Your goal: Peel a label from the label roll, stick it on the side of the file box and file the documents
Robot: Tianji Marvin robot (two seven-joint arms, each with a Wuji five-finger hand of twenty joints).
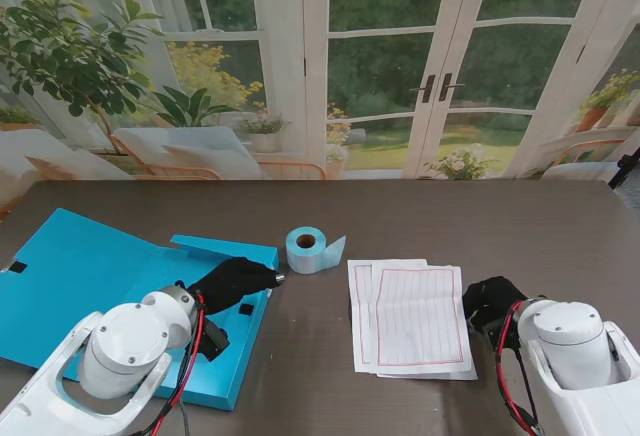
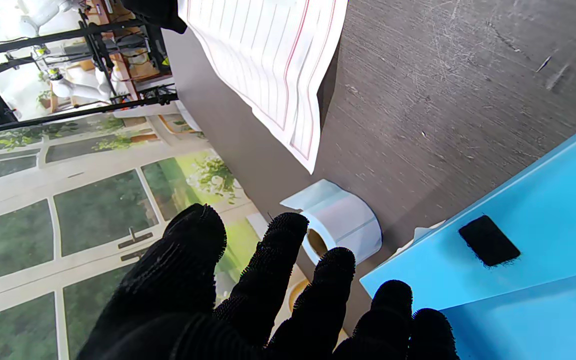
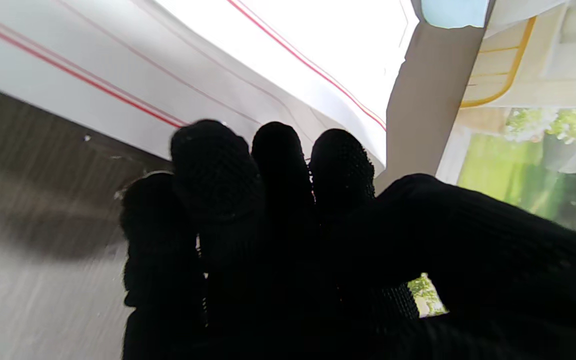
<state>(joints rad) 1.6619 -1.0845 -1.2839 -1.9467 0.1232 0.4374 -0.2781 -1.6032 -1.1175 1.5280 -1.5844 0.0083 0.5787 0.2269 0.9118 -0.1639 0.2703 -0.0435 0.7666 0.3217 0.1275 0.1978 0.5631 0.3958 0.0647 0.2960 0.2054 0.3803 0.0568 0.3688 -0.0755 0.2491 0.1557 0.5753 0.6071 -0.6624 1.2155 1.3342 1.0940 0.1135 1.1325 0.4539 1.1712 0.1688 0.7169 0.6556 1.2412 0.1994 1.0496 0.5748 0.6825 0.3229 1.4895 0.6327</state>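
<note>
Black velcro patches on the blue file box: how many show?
2: one black velcro patch at the blue file box's far left edge, one beside the left hand. Others may be hidden.

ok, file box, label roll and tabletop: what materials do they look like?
File box: likely plastic sheet, smooth matte blue, with fuzzy black patches. Label roll: glossy pale-blue paper labels on a brown core, probably cardboard. Table: dark wood-grain, possibly laminate; fine scratches show in the left wrist view.
</note>
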